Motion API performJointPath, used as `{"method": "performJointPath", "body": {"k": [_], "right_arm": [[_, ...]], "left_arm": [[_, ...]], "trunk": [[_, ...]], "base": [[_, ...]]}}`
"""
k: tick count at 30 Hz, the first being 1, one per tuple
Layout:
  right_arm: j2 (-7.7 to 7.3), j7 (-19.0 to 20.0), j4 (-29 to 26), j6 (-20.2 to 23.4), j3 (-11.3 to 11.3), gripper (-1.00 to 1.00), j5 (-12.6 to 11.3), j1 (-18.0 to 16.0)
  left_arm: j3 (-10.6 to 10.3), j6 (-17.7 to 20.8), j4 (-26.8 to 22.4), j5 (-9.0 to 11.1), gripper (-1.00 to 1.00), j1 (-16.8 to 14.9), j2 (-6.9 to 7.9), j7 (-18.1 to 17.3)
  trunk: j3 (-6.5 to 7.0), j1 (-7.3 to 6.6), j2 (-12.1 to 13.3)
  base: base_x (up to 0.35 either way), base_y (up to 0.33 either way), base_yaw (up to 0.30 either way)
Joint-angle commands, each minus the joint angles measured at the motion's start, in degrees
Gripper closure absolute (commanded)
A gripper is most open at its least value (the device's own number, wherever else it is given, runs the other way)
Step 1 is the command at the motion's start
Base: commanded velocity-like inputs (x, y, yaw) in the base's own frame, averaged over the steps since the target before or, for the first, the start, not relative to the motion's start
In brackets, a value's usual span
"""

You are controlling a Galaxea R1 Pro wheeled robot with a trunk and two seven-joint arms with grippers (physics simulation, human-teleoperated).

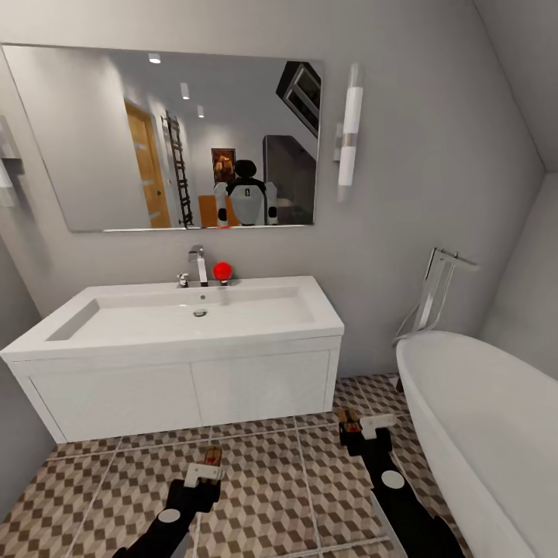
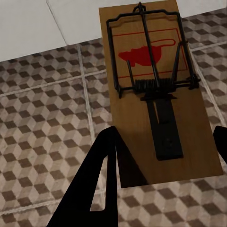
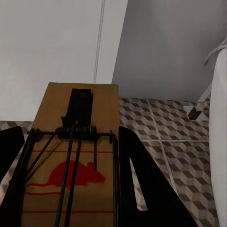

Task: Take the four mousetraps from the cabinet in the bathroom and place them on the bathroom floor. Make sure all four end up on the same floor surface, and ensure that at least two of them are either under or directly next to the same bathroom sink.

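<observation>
My left gripper [image 1: 203, 471] is shut on a mousetrap [image 1: 208, 457], a brown wooden board with dark wire and a red mouse print. It is held over the cube-patterned bathroom floor [image 1: 271, 496] in front of the white sink [image 1: 194, 310]. In the left wrist view the mousetrap [image 2: 156, 94] lies between the black fingers [image 2: 94, 189], pointing at the vanity. My right gripper [image 1: 360, 430] is shut on a second mousetrap [image 1: 349, 421] near the vanity's right corner. That mousetrap [image 3: 75, 156] sits between the right fingers [image 3: 142, 184]. The cabinet is in view.
A white vanity [image 1: 186, 387] with two doors carries the sink, with a tap [image 1: 200, 265] and a red knob [image 1: 222, 270] behind it. A white bathtub [image 1: 480, 418] stands close on the right. Above hangs a mirror [image 1: 170, 139]. Grey walls close in at left and back.
</observation>
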Motion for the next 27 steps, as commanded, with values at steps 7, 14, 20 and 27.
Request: {"method": "performJointPath", "body": {"k": [7,14,20,27], "right_arm": [[-0.01,-0.5,-1.9,0.1,0.1,1.00,0.4,0.0],[0.01,-0.5,-2.7,0.3,0.1,1.00,0.3,0.0],[0.14,-0.5,-2.7,0.4,0.1,1.00,0.2,0.0],[0.22,-0.5,-2.7,0.4,0.2,1.00,0.2,0.0]], "left_arm": [[-0.5,0.2,-0.2,0.5,1.00,0.0,0.00,0.5],[-0.4,0.2,-0.4,0.5,1.00,0.0,-0.01,0.5],[-0.3,0.3,-1.6,0.4,1.00,0.0,0.04,0.5],[-0.4,1.0,-9.1,0.4,1.00,0.0,0.94,0.5]], "trunk": [[-0.78,0.88,-1.6],[-2.07,2.41,-4.4],[-3.51,3.73,-6.9],[-5.38,5.27,-9.7]], "base": [[0.000,0.000,0.000],[0.000,0.000,0.000],[0.000,0.000,0.000],[0.000,0.000,0.000]]}}
